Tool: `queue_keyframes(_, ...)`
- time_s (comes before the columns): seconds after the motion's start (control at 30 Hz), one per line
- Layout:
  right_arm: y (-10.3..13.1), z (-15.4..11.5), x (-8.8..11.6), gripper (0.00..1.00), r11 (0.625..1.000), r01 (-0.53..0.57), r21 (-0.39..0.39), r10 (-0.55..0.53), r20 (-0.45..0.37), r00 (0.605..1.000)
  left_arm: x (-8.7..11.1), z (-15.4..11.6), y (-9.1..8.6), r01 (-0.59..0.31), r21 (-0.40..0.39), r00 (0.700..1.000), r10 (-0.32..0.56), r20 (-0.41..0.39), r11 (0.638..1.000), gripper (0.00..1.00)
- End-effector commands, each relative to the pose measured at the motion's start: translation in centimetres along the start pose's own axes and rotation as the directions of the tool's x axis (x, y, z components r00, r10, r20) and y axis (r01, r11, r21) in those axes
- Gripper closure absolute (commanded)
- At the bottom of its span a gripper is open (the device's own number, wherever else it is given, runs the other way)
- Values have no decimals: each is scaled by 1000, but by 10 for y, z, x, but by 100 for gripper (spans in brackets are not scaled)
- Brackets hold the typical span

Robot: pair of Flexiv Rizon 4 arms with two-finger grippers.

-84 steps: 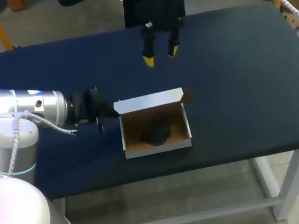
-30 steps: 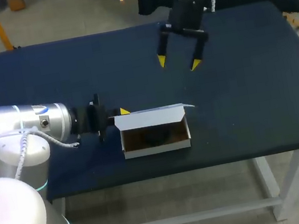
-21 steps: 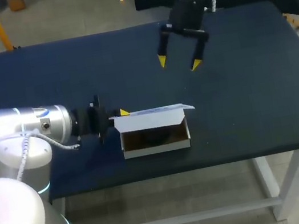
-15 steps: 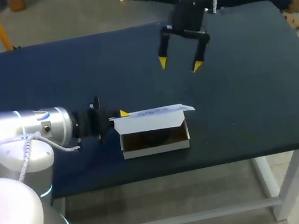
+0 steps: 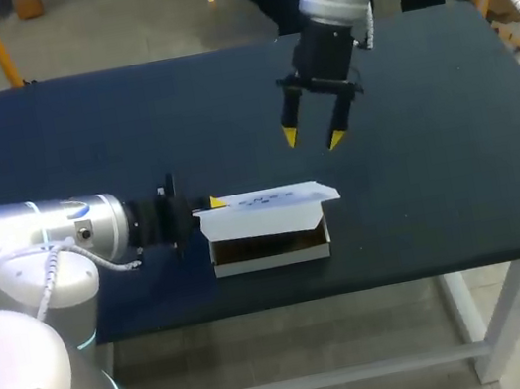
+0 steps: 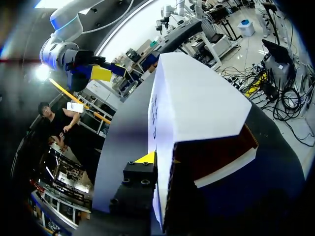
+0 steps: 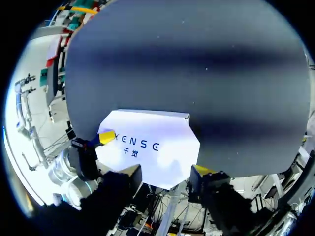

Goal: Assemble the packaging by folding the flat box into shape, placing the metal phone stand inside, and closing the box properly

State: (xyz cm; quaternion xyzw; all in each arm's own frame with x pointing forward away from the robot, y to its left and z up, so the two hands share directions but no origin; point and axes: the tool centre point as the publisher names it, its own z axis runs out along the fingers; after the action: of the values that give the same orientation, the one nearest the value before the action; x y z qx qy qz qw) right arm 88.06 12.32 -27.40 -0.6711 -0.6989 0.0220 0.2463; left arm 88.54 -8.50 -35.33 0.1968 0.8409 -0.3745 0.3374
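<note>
Even overhead light is falling on the dark table (image 5: 457,170) in the head view, and the box (image 5: 269,245) is casting only a faint shadow. In the left wrist view the white lid (image 6: 197,98) is glaring while the box's inside is sitting in shade. In the right wrist view, dark bands are crossing the tabletop

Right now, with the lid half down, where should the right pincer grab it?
Probably the lid's right end, where its corner sticks out past the box, coming in from the right. The lid lies tilted over the opening and the left pincer is at its left end, so the right end is free. The right pincer hangs open behind it.
</note>
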Motion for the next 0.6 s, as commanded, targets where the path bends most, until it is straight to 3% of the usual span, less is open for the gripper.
queue_keyframes(0.03, -8, 13, -11, 58, 999, 3, -35, -4, -25, 1000, 10, 1, 4, -4, -3, 1000, 4, 11, 1000, 100)
queue_keyframes(0.6, -17, 45, -22, 60, 999, 41, -9, -41, -35, 999, 12, 5, 4, -20, -12, 1000, 20, 23, 1000, 100)
